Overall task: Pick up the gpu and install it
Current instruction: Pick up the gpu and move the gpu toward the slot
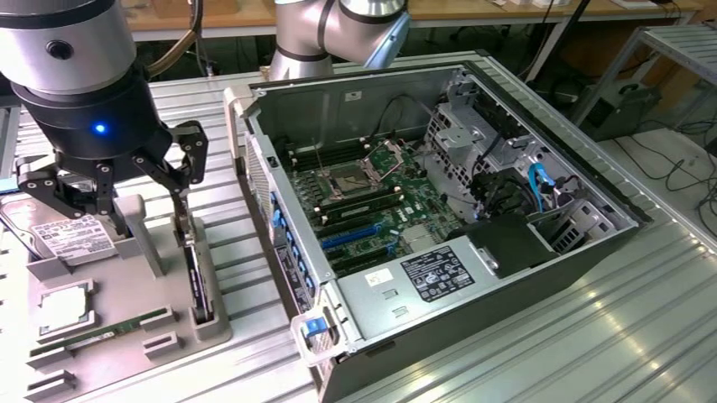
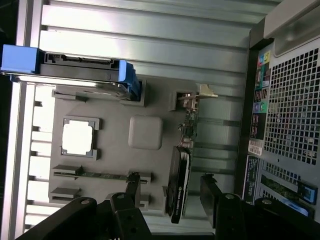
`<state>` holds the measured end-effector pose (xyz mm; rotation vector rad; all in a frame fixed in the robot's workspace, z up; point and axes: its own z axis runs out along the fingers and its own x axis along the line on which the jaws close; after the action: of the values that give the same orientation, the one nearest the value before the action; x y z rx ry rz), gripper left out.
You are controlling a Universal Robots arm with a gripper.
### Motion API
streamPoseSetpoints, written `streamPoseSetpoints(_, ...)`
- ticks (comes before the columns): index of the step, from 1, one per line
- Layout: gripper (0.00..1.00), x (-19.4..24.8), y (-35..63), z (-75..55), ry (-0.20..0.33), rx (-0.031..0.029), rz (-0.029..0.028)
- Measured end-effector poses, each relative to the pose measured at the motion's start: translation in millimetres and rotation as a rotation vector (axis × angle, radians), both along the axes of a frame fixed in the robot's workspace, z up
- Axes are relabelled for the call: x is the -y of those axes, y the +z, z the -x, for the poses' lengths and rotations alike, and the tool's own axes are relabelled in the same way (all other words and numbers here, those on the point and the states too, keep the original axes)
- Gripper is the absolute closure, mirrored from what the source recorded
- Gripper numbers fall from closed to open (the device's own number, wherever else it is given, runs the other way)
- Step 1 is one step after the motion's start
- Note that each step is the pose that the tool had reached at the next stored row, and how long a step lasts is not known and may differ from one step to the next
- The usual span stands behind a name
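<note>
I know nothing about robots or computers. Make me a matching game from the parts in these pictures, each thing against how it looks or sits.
Things:
1. gpu
2. RAM stick
3. hard drive
4. computer case

Descriptions:
a. carries a white label
b. side open, motherboard showing
c. narrow green strip in the grey holder
d. thin black card standing on edge in a slot

Pairs: 1-d, 2-c, 3-a, 4-b

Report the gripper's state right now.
Gripper: open, holding nothing; its fingers stand either side of the gpu, upright in the grey tray.
</note>
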<state>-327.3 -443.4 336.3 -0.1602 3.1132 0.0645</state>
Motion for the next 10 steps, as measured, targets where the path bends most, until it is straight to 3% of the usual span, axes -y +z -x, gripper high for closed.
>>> streamPoseSetpoints(10, 0.4, 0.6, -4.1, 0.3, 0.002, 0.0, 0.0)
